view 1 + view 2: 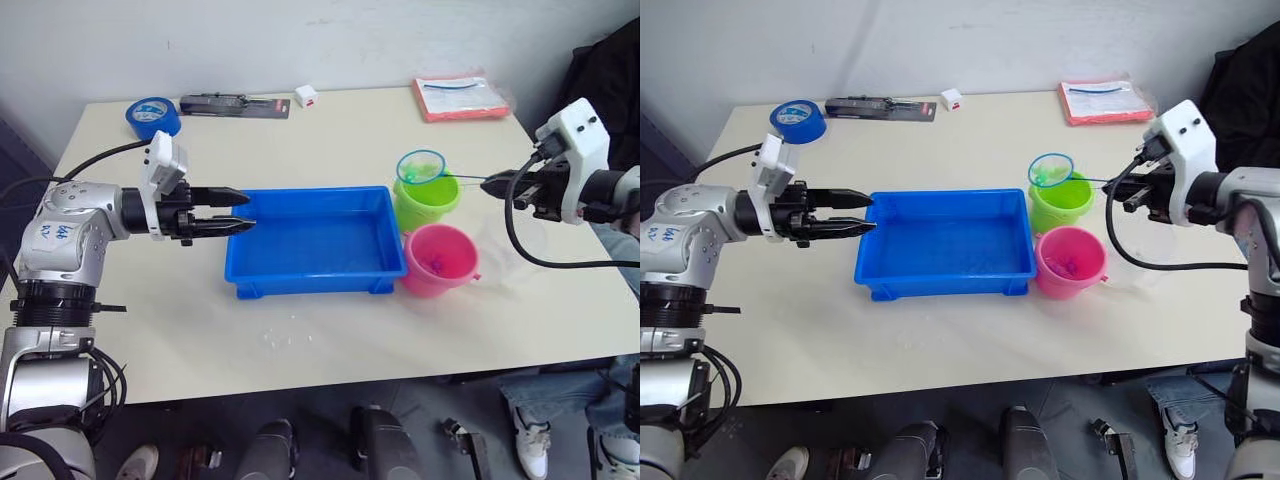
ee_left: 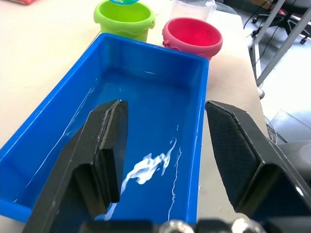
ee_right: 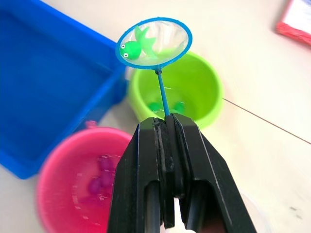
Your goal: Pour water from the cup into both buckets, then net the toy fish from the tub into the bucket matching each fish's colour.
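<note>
The blue tub [image 1: 312, 192] sits mid-table with a film of water in it. To its right stand the lime green bucket [image 1: 428, 208] and the pink bucket [image 1: 440, 262]. My right gripper [image 3: 167, 121] is shut on the net's thin handle. The net's hoop [image 3: 154, 42] hovers over the green bucket with a green toy fish [image 3: 133, 46] in it. More green fish [image 3: 155, 106] lie in the green bucket, and pink fish [image 3: 99, 178] in the pink one. The clear cup [image 2: 192, 8] stands just past the pink bucket. My left gripper [image 1: 238, 210] hangs open over the tub's left end.
At the table's far edge lie a blue tape roll [image 1: 153, 115], a black tool pack [image 1: 235, 105], a small white box [image 1: 306, 96] and a red packet [image 1: 460, 98]. A person's legs and shoes [image 1: 530, 430] show beside the table's near right corner.
</note>
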